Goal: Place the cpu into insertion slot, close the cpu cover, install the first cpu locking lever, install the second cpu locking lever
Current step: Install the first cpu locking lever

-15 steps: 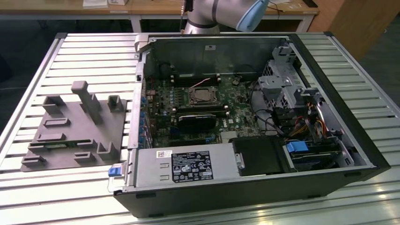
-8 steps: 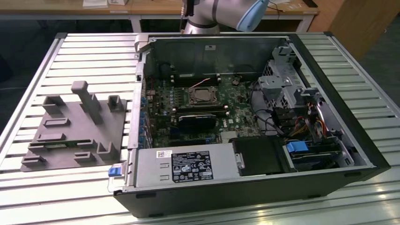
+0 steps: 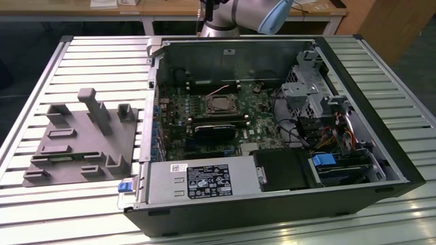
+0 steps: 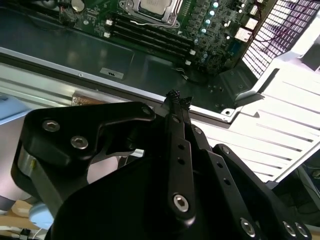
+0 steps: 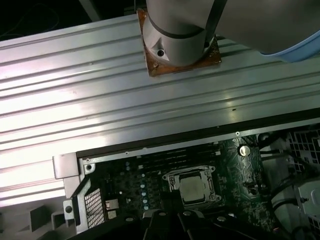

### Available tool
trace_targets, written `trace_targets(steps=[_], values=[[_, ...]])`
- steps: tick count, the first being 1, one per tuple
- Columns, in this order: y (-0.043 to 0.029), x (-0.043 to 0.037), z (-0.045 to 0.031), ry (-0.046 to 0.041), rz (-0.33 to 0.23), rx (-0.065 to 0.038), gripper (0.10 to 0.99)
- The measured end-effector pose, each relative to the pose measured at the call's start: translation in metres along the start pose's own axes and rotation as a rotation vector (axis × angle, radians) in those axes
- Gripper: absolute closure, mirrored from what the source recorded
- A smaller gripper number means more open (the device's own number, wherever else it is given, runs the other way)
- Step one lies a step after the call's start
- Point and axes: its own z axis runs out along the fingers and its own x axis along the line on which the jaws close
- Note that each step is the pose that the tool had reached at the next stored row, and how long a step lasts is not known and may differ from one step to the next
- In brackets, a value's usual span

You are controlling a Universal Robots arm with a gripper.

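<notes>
The cpu (image 5: 192,189) lies flat in the insertion slot (image 3: 221,104) on the green board inside the open computer case. Its dull silver top also shows in the second wrist view, cpu (image 4: 154,5). The cpu cover (image 5: 172,177), a thin silver frame, sits down around the chip. Whether the locking levers are latched I cannot tell. My gripper (image 4: 178,98) hangs well above the case's back edge, far from the slot. Its two black fingers are pressed together, shut on nothing.
The case (image 3: 381,168) lies open on a slatted metal table (image 3: 102,51). A grey fixture plate with upright blocks (image 3: 81,138) sits at the exterior view's left. Inside are a power supply (image 3: 197,181), a black heatsink block (image 3: 214,131), memory slots (image 4: 150,37) and a drive cage with cables (image 3: 327,117).
</notes>
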Motion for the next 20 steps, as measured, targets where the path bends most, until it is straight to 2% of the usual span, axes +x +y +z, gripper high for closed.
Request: trace_targets(steps=[9, 20], values=[[0.0000, -0.0030, 0.0050, 0.0004, -0.005, 0.001, 0.984], [0.0005, -0.0120, 0.0137, 0.0014, -0.011, 0.001, 0.984]])
